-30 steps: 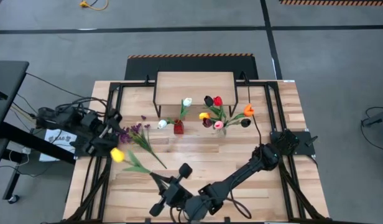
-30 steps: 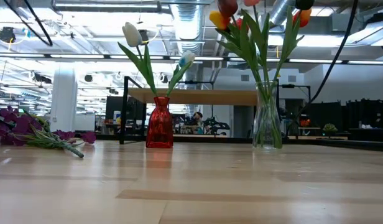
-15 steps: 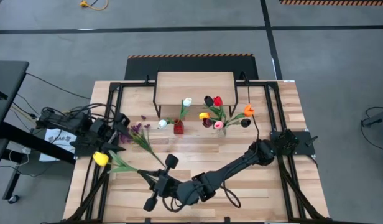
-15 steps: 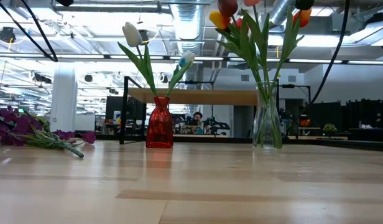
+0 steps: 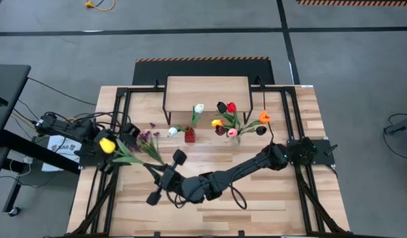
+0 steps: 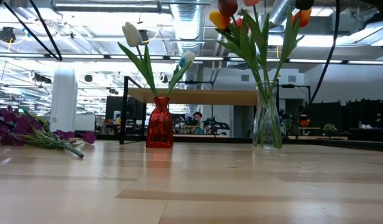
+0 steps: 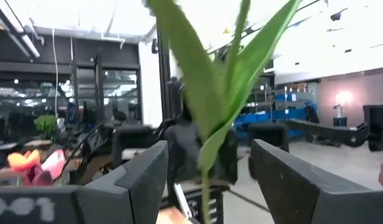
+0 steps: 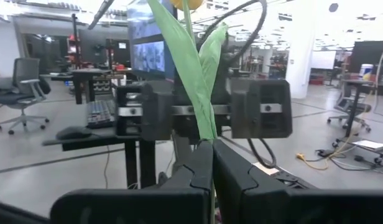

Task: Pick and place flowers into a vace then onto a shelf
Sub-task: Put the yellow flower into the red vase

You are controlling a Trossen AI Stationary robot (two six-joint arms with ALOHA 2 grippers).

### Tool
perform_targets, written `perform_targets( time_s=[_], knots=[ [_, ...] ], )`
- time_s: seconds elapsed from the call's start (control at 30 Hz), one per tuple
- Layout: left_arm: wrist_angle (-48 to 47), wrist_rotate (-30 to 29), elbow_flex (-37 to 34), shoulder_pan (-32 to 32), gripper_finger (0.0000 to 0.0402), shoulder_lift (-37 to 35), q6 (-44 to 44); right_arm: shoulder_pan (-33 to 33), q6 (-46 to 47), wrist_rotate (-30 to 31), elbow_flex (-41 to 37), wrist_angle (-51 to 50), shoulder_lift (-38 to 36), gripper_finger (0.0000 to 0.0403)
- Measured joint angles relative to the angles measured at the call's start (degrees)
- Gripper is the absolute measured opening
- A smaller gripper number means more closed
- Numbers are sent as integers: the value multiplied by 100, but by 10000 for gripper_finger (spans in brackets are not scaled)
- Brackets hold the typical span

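Note:
My right gripper (image 5: 158,174) reaches across the table's near-left part, shut on a yellow tulip (image 5: 108,144) with broad green leaves (image 8: 194,74). My left gripper (image 5: 119,147) is open and faces it. Its fingers (image 7: 138,180) stand on either side of the tulip's stem (image 7: 204,186), and whether they touch it does not show. A red vase (image 6: 159,123) holds two white tulips. A clear glass vase (image 6: 266,118) holds several tulips. The purple bunch (image 5: 147,142) lies flat on the table. The shelf (image 5: 207,92) stands at the far edge. My right gripper pinches the tulip's stem low down (image 8: 210,144), just under the leaves, between its two shut fingers. The fingers come roughly level from the table's near-right side. The tulip is lifted clear of the table, its yellow head (image 5: 108,144) out toward the left arm.
Both vases stand on the tabletop in front of the shelf. Black frame rails (image 5: 117,106) run along the table's left, right and far sides. The purple bunch (image 6: 36,134) lies just beyond the raised tulip. Bare wood (image 5: 256,205) fills the near right of the table.
My right gripper has carried the tulip toward the table's left and far edges. The yellow head has swung from over the near-left boards up to the left arm. The stem has come between the left gripper's open fingers. Vases and the purple bunch have stayed put.

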Motion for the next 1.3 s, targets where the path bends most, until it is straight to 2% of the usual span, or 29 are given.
perform_targets(
  time_s=[0.57, 0.97, 1.1, 1.3],
  knots=[
    [247, 343, 0, 2, 222, 12, 112, -207, 82, -74, 0, -25, 2, 0],
    [222, 46, 0, 2, 214, 12, 211, -306, 217, -258, 0, -46, 7, 0],
    [222, -238, 0, 2, 162, 12, 171, -304, 216, -258, 0, -47, 7, 0],
    [229, -306, 0, 2, 22, 12, 167, -304, 367, -279, 0, -218, 7, 0]
  ],
)
